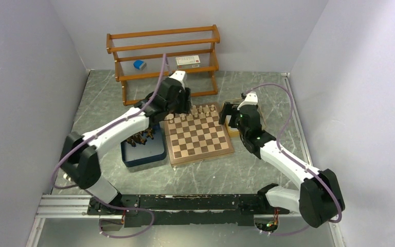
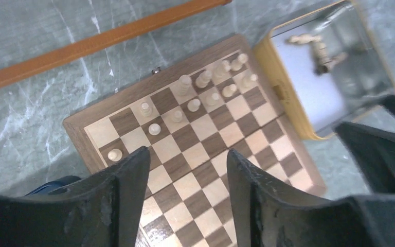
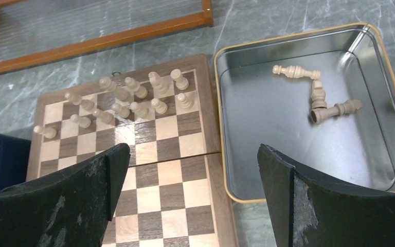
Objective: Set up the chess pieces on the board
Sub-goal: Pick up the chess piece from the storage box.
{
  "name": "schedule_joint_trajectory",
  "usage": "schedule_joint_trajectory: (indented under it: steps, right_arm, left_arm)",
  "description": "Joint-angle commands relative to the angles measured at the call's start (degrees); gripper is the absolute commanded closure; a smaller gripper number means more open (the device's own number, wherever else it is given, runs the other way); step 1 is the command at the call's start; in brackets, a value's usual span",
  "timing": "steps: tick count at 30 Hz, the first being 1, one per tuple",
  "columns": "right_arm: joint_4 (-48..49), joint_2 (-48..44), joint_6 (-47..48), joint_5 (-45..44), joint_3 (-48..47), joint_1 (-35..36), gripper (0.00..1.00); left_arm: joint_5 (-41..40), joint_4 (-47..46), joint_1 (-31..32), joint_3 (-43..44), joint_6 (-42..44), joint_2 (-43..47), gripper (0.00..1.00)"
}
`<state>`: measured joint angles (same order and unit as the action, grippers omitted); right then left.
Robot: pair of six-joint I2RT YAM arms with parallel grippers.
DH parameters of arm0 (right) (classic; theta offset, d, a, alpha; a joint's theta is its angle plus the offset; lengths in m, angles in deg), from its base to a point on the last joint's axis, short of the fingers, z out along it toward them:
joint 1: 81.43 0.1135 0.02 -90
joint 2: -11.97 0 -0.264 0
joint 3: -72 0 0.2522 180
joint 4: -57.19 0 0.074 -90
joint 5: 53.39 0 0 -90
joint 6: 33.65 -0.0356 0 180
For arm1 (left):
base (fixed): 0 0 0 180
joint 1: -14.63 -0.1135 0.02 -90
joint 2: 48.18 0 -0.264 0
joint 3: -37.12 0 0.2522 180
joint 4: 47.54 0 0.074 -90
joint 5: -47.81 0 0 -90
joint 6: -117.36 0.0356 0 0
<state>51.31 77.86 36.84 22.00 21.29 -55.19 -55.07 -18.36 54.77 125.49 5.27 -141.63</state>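
Toward the tabletop's left: navy rectangular tray [image 1: 145,157] with dark brown turned chessmen [image 1: 139,138]. Above the far left corner of the square wooden chequered board [image 1: 200,141]: left gripper [image 2: 187,154], jaws parted, empty. Along the board's far edge: pale cream turned chessmen [image 3: 158,106], upright in two rows. Just right: yellow-rimmed metal tin [image 3: 252,134] with three cream pieces [image 3: 319,98] lying flat. Over it: right gripper [image 3: 193,152], jaws wide, empty.

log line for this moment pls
left gripper open, empty | right gripper open, empty | cream pieces on board far rows | more lying in tin
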Motion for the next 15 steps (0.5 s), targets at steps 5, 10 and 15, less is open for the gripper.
schedule_joint_trajectory:
  steps: [5, 10, 15]
  right_arm:
    - [-3.62, 11.48, 6.72, -5.82, -8.71, -2.56, 0.05]
    - [-3.42, 18.2, 11.08, -7.32, -12.03, -6.15, 0.19]
    - [-4.25, 22.42, 12.65, -5.59, -14.39, -11.2, 0.46]
  left_arm:
    - [11.57, 8.77, -0.5, -1.93, 5.22, 14.47, 0.07]
    - [16.6, 11.03, -0.5, -9.18, 7.92, 21.55, 0.03]
    - [16.17, 12.21, -0.59, -14.17, 9.78, 25.97, 0.01]
